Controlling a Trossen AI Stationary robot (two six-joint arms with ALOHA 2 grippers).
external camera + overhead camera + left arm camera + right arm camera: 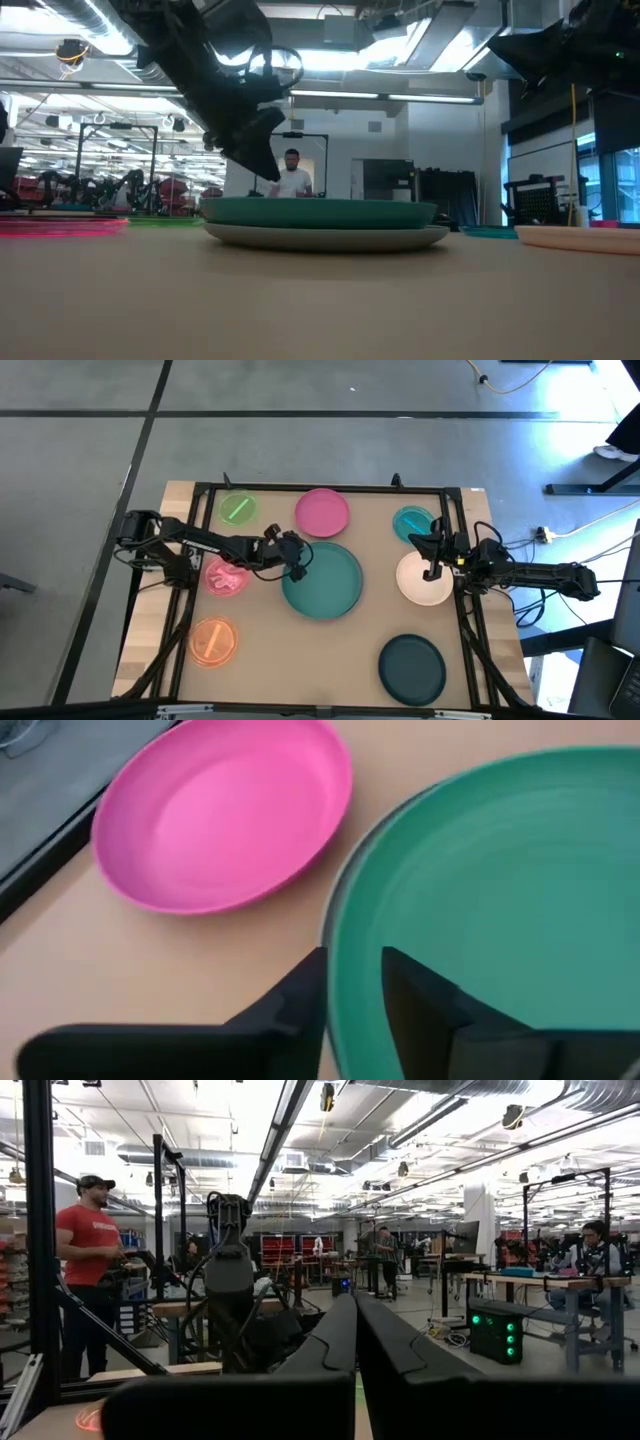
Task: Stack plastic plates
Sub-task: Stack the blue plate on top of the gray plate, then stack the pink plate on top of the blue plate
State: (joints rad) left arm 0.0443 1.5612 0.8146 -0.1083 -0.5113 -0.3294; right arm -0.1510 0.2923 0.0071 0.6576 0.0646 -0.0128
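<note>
- Now the left pincer [297, 567], fingers a narrow gap apart, hovers at the teal-green plate's [325, 585] eleven o'clock rim; nothing gripped.
- Next, approach the magenta plate [322, 512] at twelve o'clock low, gripping its rim squarely; right pincer [432, 570], fingers together, waits over the cream plate [420, 585].

The high camera looked straight down on the whole table [300, 660]. The low one sat at tabletop level, facing the room. Both shared the green plate [322, 580], seen close just beyond the left wrist camera's fingers [290, 1005].

- Grey plate [330, 236]: mostly hidden under teal-green plate [500, 890]; only rim visible.
- Teal-green plate cut off by the left wrist view's edge.
- Cream plate [590, 237] cut off in low view.
</note>
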